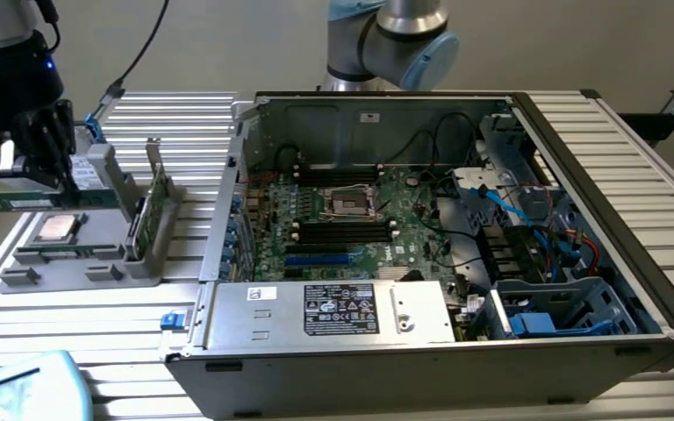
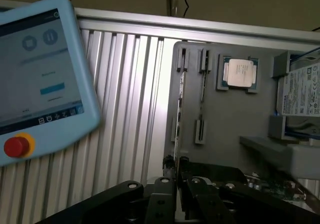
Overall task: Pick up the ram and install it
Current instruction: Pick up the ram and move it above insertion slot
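The ram (image 1: 74, 198) is a long thin green stick, held level at the exterior view's left. My black gripper (image 1: 42, 180) is shut on it from above and carries it a little above the grey parts holder (image 1: 74, 263). In the wrist view the ram (image 2: 179, 114) shows edge-on as a thin line running out from between my fingers (image 2: 165, 194), with the gripper (image 2: 177, 181) closed around it. The open computer case (image 1: 618, 237) lies at the exterior view's right, its motherboard (image 1: 413, 206) exposed with black memory slots (image 1: 343, 231) beside the processor socket (image 1: 347, 202).
On the holder rest a square silver processor chip (image 1: 56, 226) and an upright green card with a metal bracket (image 1: 150, 206). A blue teach pendant (image 1: 15, 386) lies at the near left. A silver labelled box (image 1: 331, 309) spans the case's near side. An arm joint (image 1: 390, 39) stands behind the case.
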Robot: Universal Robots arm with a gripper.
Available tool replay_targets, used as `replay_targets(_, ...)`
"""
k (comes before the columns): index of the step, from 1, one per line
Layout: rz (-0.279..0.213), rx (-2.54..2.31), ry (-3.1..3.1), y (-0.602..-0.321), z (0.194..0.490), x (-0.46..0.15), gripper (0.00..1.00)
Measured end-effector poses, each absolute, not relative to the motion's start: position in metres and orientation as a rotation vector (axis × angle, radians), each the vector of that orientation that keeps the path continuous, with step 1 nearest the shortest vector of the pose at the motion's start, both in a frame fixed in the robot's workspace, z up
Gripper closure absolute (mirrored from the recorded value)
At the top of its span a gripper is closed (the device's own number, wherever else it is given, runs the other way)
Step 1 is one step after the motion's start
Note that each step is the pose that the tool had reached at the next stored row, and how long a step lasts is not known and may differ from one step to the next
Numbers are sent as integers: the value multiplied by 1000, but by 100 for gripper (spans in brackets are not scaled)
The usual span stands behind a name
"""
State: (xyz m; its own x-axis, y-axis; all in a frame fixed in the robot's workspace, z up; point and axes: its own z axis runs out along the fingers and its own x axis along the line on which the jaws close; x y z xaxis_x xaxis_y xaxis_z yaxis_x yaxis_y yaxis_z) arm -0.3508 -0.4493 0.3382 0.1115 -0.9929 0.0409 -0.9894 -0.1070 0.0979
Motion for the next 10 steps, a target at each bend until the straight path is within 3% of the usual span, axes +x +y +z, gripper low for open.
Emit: replay_targets(10, -57, 2263, -2028, -452, 354, -318, 86)
